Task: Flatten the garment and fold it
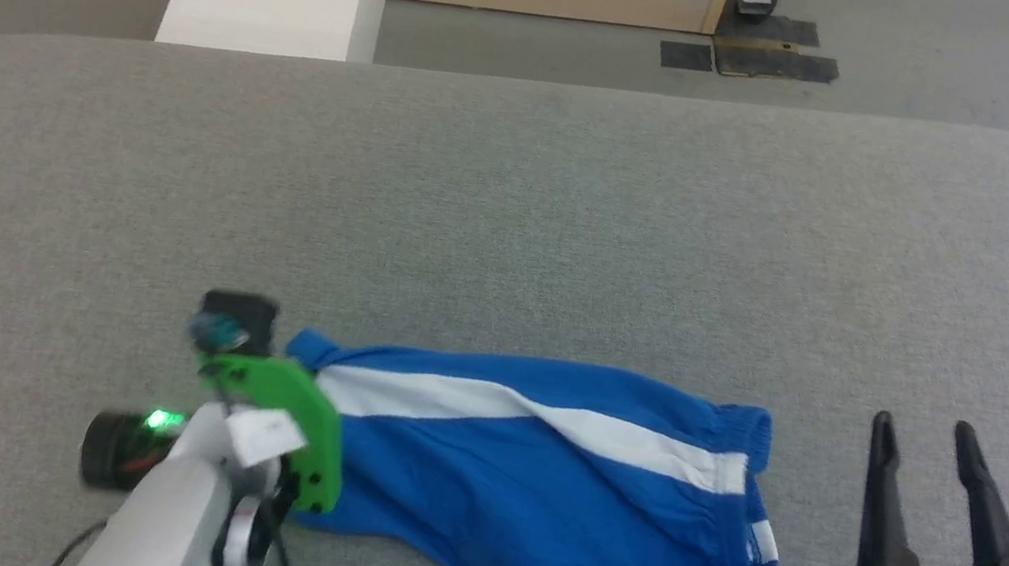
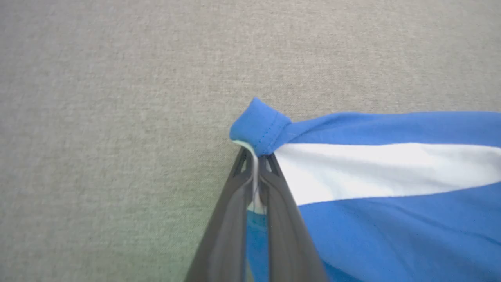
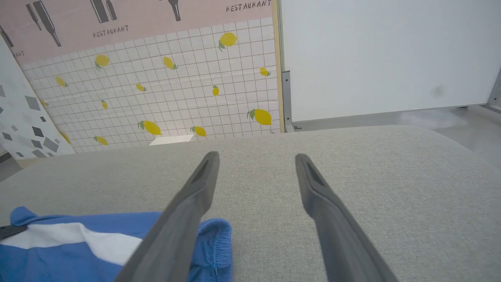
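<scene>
My left gripper (image 2: pixel 256 158) pinches a hem corner of the garment (image 1: pixel 552 493); my right gripper (image 1: pixel 923 424) stands wide open, empty, near it.

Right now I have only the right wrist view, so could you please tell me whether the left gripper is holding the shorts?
Observer: Yes. In the left wrist view the left gripper is shut on the garment, pinching a stitched corner at the end of the white stripe.
Operator: Thank you. How far does the cloth extend on my side?
Observer: In the head view the waistband end runs on toward the robot, out past that picture's bottom edge. It lies left of the open right gripper and apart from it.
</scene>
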{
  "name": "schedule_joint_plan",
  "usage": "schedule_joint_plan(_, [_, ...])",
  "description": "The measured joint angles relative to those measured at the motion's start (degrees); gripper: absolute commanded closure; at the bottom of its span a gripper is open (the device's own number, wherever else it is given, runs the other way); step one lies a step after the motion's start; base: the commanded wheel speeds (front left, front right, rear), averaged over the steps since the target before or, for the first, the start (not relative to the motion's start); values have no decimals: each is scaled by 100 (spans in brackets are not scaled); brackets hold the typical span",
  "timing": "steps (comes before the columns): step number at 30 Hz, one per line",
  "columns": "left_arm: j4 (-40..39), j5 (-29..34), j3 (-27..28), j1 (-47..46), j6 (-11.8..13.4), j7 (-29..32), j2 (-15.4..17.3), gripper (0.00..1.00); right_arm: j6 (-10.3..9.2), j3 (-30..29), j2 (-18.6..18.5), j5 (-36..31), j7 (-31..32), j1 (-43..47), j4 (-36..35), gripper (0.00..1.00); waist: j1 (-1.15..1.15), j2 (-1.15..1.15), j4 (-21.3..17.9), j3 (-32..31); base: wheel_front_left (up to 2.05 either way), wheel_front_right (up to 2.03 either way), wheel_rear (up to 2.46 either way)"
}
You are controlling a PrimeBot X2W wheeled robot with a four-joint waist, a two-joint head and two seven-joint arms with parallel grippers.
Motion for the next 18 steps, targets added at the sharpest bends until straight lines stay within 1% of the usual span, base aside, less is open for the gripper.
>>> schedule_joint_plan(2, [-207, -124, 132, 303, 84, -132, 5, 100, 0, 87, 1, 0, 109, 1, -38, 0, 0, 0, 45, -24, 0, 0, 0])
schedule_joint_plan(4, [-366, -236, 183, 548, 104, -166, -2, 100, 0, 171, 0, -1, 274, 2, -73, 0, 0, 0, 100, -35, 0, 0, 0])
schedule_joint_plan(8, [-560, -276, 165, 829, 107, -170, -1, 100, 0, 499, -1, -3, 855, 2, -130, 0, 0, 0, 226, -50, 0, 0, 0])
schedule_joint_plan(12, [-646, -285, 110, 862, 107, -164, -22, 100, 0, 795, 5, 81, 1862, -19, -170, 0, 0, 0, 337, -67, 0, 0, 0])
schedule_joint_plan(16, [-679, -313, 65, 866, 107, -156, -38, 100, 0, 965, 4, 126, 2964, -115, -233, 0, 0, 0, 410, -85, 0, 0, 0])
schedule_joint_plan(18, [-689, -322, 43, 867, 107, -156, -38, 100, 0, 1023, 7, 168, 3419, -160, -270, 0, 0, 0, 422, -79, 0, 0, 0])
